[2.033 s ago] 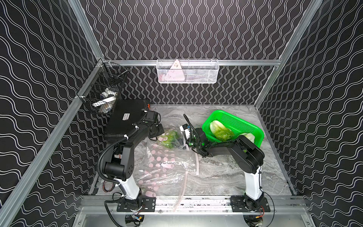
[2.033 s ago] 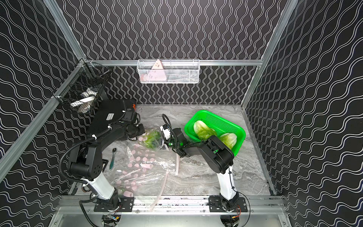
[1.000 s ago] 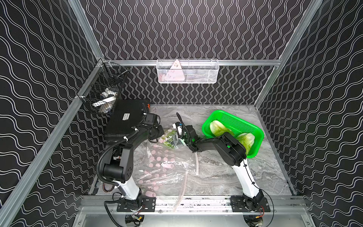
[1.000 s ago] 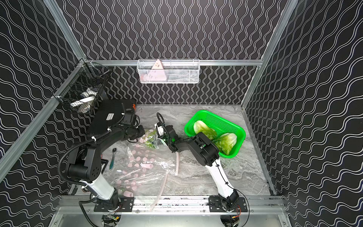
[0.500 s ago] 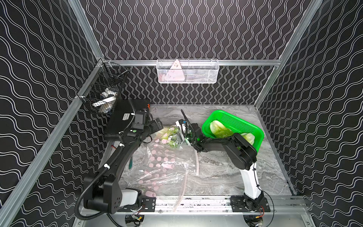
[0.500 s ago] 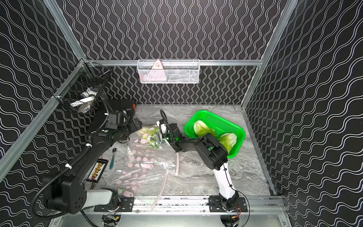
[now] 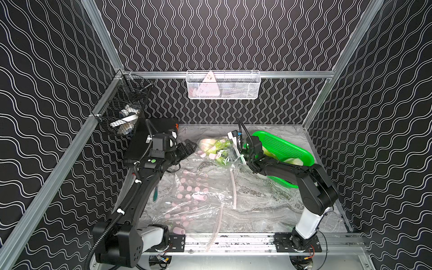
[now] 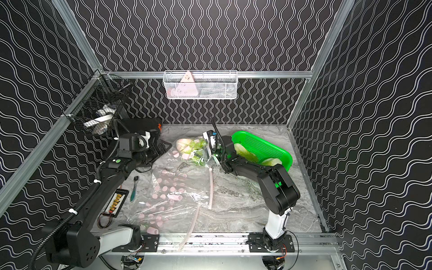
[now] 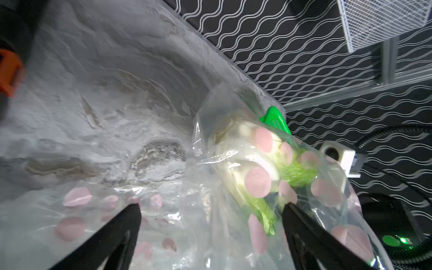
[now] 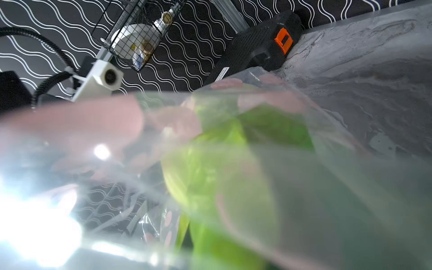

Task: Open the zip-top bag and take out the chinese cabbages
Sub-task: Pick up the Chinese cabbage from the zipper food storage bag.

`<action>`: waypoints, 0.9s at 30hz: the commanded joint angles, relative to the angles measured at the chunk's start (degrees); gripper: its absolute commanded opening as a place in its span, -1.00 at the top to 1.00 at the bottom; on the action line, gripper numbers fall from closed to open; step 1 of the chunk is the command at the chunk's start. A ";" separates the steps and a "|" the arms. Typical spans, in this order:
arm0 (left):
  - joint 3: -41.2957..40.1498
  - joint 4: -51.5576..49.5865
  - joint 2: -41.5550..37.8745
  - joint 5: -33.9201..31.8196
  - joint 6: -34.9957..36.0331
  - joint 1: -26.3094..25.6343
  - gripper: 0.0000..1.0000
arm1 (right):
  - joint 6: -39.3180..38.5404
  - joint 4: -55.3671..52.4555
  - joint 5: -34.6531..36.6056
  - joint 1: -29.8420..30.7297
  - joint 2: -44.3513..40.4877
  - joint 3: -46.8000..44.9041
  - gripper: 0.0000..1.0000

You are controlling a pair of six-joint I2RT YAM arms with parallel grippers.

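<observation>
A booth of black walls [image 7: 210,35] lined with white waves closes in a grey marbled table [image 7: 268,205]. Above its middle hangs the zip-top bag [image 7: 196,194], clear film printed with pink dots, raised whole off the surface, with separate film lying flat and crumpled in front of it. Just right of that bag sits a green basket [image 7: 282,146]. The left gripper [image 7: 189,148] hovers just beside the raised bag, its fingers [image 9: 131,217] spread wide with nothing between them. The right gripper [image 7: 242,154] reaches in from the basket side, jaws pressed together on what looks like the bag's film near the zip strip, though its glare-washed wrist view hides the tips. Of the chinese cabbages [image 8: 271,161], two lie in the basket. The last cabbage [image 7: 215,147] sits inside the lifted bag, whitish base toward the left gripper, green leaves toward the right one.

The step in hand appears to be freeing this third head. With the film pinched on one side, the next move likely calls for the left gripper to advance and close on the cabbage's base or the film beside it, so the head can be worked out without slack plastic dragging along; where the bag's mouth lies cannot be told.
</observation>
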 commanded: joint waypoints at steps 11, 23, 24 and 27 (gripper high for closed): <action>-17.61 43.39 6.68 17.54 -32.86 -2.46 -0.50 | -1.16 -2.14 -2.83 -0.37 -2.15 -0.96 1.00; -7.17 15.70 4.43 10.20 -4.27 -2.33 1.00 | 8.62 0.77 -11.86 -3.56 -3.14 -1.81 1.00; -6.51 13.56 4.15 9.03 -1.55 -2.23 1.00 | 9.75 1.25 -13.37 -3.86 -3.03 -1.66 1.00; -3.94 6.72 3.72 5.07 5.94 -1.96 1.00 | 11.95 1.03 -16.22 -4.88 -3.03 -1.49 1.00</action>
